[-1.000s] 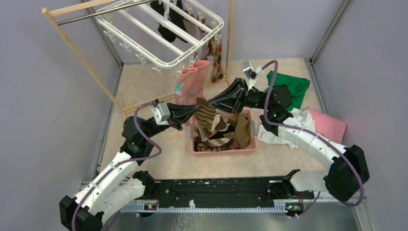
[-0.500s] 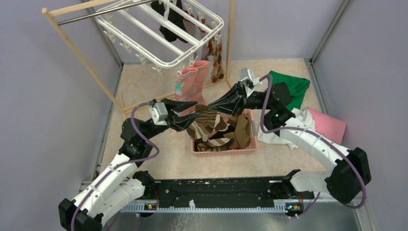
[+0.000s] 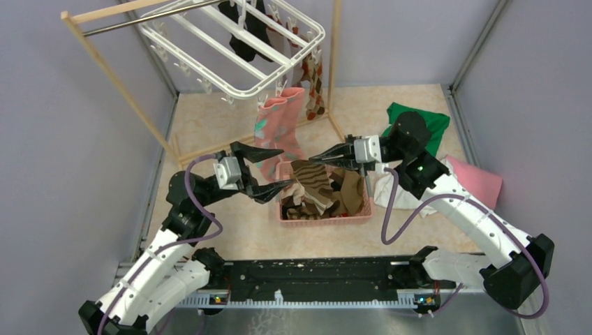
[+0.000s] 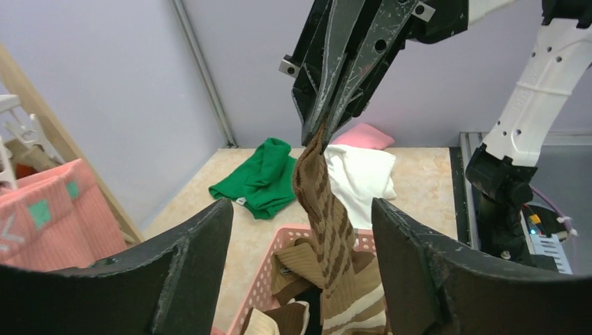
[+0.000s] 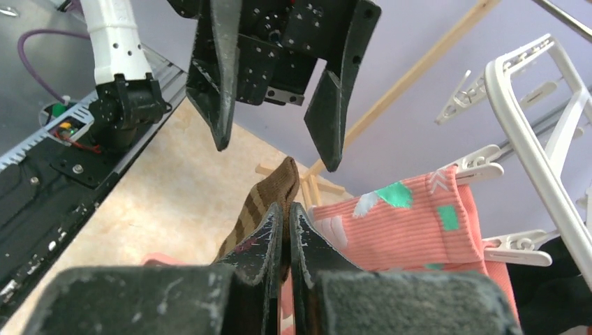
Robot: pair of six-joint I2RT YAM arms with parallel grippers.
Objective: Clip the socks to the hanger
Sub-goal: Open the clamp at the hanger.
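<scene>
A brown-cream striped sock (image 3: 314,174) hangs by its top from my right gripper (image 3: 312,159), which is shut on it above the pink basket (image 3: 324,220). Its lower end trails among the other brown socks (image 3: 349,192) in the basket. My left gripper (image 3: 286,167) is open just left of the basket, its fingers standing apart on either side of the striped sock (image 4: 324,202) without touching it. The white hanger (image 3: 230,49) hangs at the back left, with a pink-teal sock (image 3: 279,122), a black sock (image 3: 244,31) and an argyle sock (image 3: 315,84) clipped to it.
The hanger hangs from a wooden rack (image 3: 119,77) whose legs stand behind the basket. A green cloth (image 3: 429,125), a white cloth (image 3: 391,192) and a pink cloth (image 3: 478,181) lie to the right. Walls close in on three sides.
My left gripper has opened and let go of the striped sock. My right gripper has shut on the sock's top and moved toward the front right.
</scene>
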